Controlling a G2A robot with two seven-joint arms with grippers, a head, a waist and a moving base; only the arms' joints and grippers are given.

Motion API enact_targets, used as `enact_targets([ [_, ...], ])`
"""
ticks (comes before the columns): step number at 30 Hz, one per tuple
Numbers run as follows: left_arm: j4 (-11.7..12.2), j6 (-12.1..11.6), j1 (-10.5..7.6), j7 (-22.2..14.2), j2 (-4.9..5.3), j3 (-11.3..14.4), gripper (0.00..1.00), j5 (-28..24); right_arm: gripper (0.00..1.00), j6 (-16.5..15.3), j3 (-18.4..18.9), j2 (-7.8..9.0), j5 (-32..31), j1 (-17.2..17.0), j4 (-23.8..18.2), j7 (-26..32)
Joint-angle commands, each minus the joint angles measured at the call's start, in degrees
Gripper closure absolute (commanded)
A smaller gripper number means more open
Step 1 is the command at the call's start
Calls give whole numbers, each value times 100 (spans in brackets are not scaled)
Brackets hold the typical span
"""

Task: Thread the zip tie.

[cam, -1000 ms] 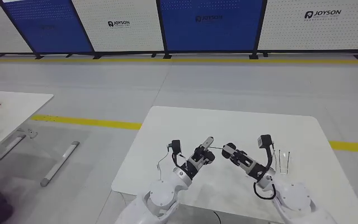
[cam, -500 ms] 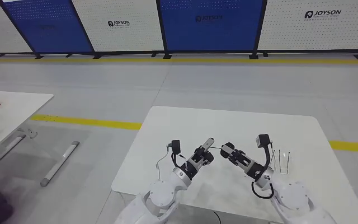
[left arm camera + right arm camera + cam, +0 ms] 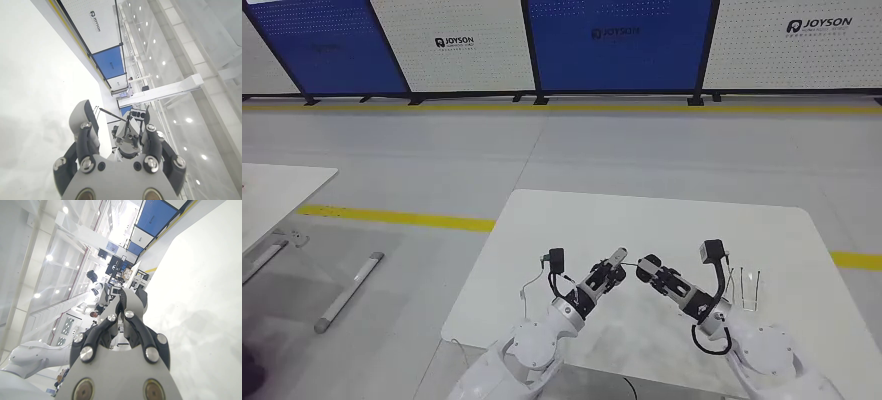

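- Table, white, rounded corners: takes up the lower centre and lower right of the top view.
- Left gripper: lower centre of the top view, above the table and tip to tip with the other gripper. In its own wrist view the fingers are spread wide, with the zip tie reaching in between them.
- Right gripper: just right of the left one in the top view. The fingers are pressed together and pinch the zip tie.
- Zip tie, thin and black: sticks out of the right gripper toward upper left at the centre of the left wrist view, clear of the table.
- Thin dark strips, several: lie on the table right of both grippers.
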Motion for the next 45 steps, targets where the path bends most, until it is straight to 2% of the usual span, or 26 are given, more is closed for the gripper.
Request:
enact_targets([
  [1,0,-43,32,-47,7,-21,100,35,100,0,0,0,0,0,0,0],
  [11,-111,-174,165,-251,38,-124,100,138,100,0,0,0,0,0,0,0],
  [25,-136,-241,191,-387,39,-163,100,74,98,0,0,0,0,0,0,0],
  [27,-133,-240,192,-364,36,-168,100,73,0,0,0,0,0,0,0,0],
  [35,-178,-154,206,-264,28,-216,100,24,0,91,152,-4,21,-136,-70,30],
  [39,-294,-154,261,-337,43,-344,100,-142,0,150,314,16,-10,-236,-59,45],
  [42,-512,-219,423,-461,88,-598,100,-278,0,116,518,44,44,-381,-118,9],
  [45,-825,-260,711,-673,157,-949,100,-399,0,62,735,78,100,-572,-235,2],
])
